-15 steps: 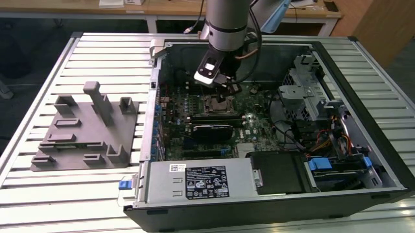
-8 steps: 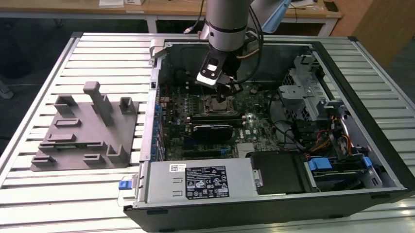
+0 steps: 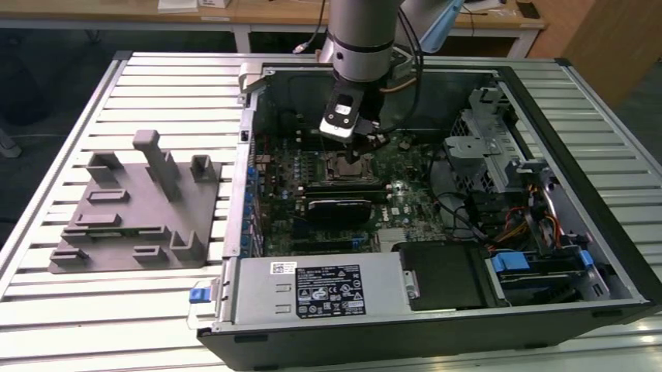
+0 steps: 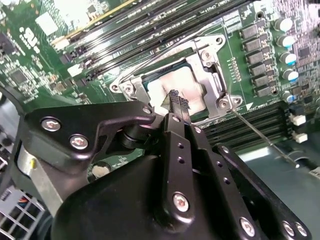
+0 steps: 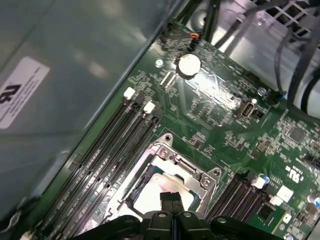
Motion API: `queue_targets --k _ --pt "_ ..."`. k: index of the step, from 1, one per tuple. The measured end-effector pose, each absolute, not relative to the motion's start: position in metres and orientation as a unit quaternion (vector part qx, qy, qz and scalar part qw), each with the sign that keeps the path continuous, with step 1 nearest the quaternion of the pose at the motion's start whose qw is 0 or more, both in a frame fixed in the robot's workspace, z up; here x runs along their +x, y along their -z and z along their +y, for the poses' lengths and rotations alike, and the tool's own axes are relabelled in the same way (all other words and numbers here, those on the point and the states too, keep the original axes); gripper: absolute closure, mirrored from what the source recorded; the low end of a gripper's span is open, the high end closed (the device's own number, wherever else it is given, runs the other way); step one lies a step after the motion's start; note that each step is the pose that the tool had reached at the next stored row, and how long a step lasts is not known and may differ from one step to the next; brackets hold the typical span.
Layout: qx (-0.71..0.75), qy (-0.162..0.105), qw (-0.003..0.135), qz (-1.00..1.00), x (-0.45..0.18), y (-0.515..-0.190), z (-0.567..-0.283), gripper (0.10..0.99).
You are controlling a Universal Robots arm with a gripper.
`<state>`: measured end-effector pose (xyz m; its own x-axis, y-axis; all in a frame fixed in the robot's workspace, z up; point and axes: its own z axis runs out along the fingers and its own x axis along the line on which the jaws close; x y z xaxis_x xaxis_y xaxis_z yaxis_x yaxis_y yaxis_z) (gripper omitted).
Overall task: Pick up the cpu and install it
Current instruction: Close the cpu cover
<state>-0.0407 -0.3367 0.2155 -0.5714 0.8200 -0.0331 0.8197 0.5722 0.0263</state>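
Observation:
The cpu [image 4: 187, 85] lies flat in the motherboard socket [image 4: 216, 82], its pale silver-grey top framed by the metal bracket; it also shows in the first wrist view [image 5: 147, 195]. My gripper [image 4: 175, 97] hangs right over the chip with its two black fingers pressed together and nothing between them. Whether the tips touch the chip I cannot tell. In the exterior view the gripper [image 3: 359, 146] reaches down into the open computer case [image 3: 538, 101], just above the socket [image 3: 346, 167].
A grey fixture block [image 3: 129, 209] with upright posts lies on the slatted table at the exterior view's left. Inside the case are a smooth black module, the power supply [image 3: 310, 288], a drive cage [image 3: 497, 151] and cables. Memory slots [image 5: 112, 152] flank the socket. A thin lever rod [image 4: 252, 129] sticks out beside it.

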Motion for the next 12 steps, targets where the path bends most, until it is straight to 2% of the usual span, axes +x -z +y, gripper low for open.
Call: queue_targets --k 12 --pt "0.393 -0.006 0.02 0.919 -0.0407 -0.2155 -0.3367 0.98"
